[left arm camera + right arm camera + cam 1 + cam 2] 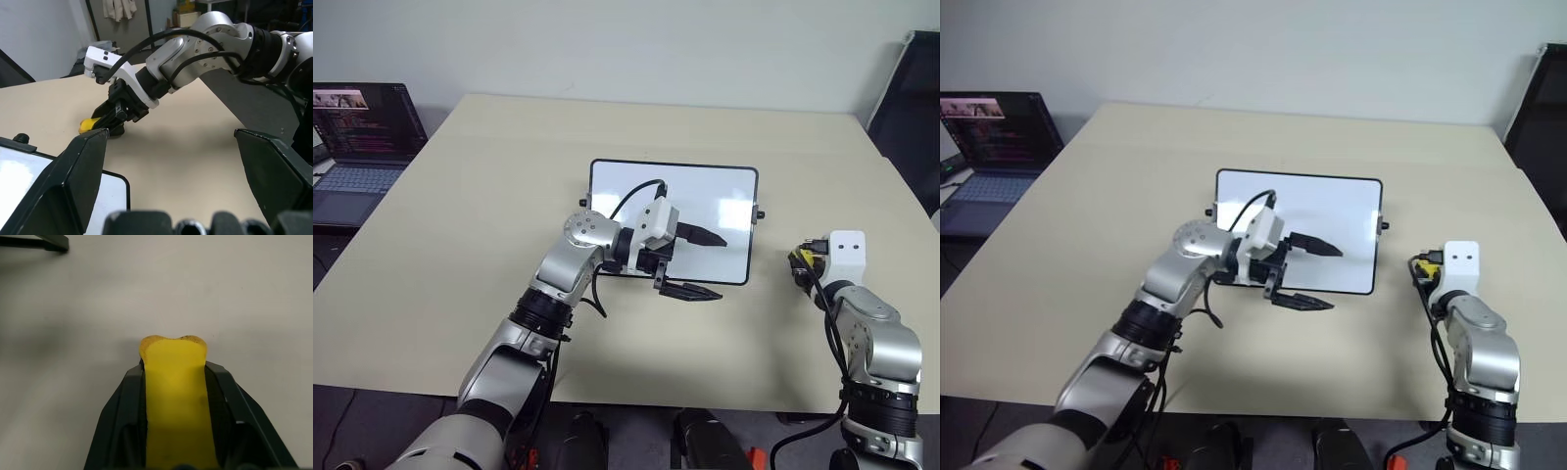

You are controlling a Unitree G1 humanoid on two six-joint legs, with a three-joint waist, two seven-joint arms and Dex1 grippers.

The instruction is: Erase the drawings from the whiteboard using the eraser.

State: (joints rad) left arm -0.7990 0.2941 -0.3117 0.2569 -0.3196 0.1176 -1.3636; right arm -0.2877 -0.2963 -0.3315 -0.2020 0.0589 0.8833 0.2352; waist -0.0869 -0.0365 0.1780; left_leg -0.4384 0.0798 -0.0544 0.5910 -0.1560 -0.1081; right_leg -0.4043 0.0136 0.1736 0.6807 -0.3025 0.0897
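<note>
Bare tabletop (460, 323) lies nearest, wide and open along its front edge. Right gripper (111, 128), past the whiteboard's (705, 191) right edge, pinches the eraser (176, 396) low over the table. Left gripper (700, 264) hangs spread wide over the board's near edge. Open table stretches beyond to the far edge.

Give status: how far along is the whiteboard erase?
Done: the visible part of the whiteboard looks clean; the left claw hides some of it. In hand: the right claw holds the eraser over the table, beside the board. Left: confirm the hidden patch.
</note>
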